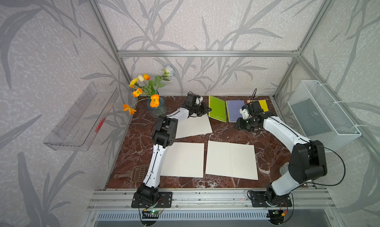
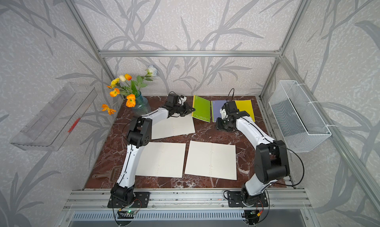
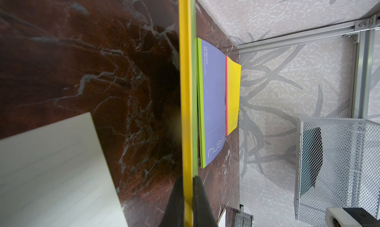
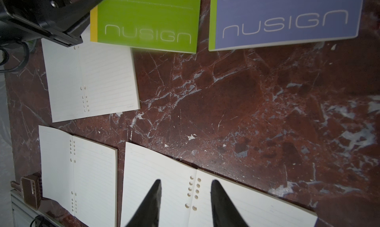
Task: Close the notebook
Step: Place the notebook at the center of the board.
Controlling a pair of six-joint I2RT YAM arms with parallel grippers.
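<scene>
Between the tips of the left pincer (image 3: 188, 181) sat the yellow spine strip (image 3: 186, 92) of the green notebook (image 1: 217, 108), clenched tight and seen edge-on in the left wrist view. Its green cover faced up, logo showing, no cream page visible, so it looked closed or all but closed. The grip on that edge was probably there to steer the cover down and flatten it. Its pincer-side edge may have been lifted off the counter (image 1: 226, 133); couldn't tell for sure. Just beyond it, away from the left pincer, lay a purple notebook (image 1: 234, 110), then a yellow notebook (image 1: 263, 104), both shut and lined up side by side, likely the row for finished ones. The right pincer (image 4: 186, 181) was released, tips apart with nothing between, held low just short of the purple notebook, probably parked clear of the left arm's work. The nearest open notebook (image 1: 195, 126) lay flat right beside the left pincer. A second open notebook (image 1: 183, 160) and a third open notebook (image 1: 231, 160) lay well nearer my bases than both pincers, cream pages up, not yet dealt with.
</scene>
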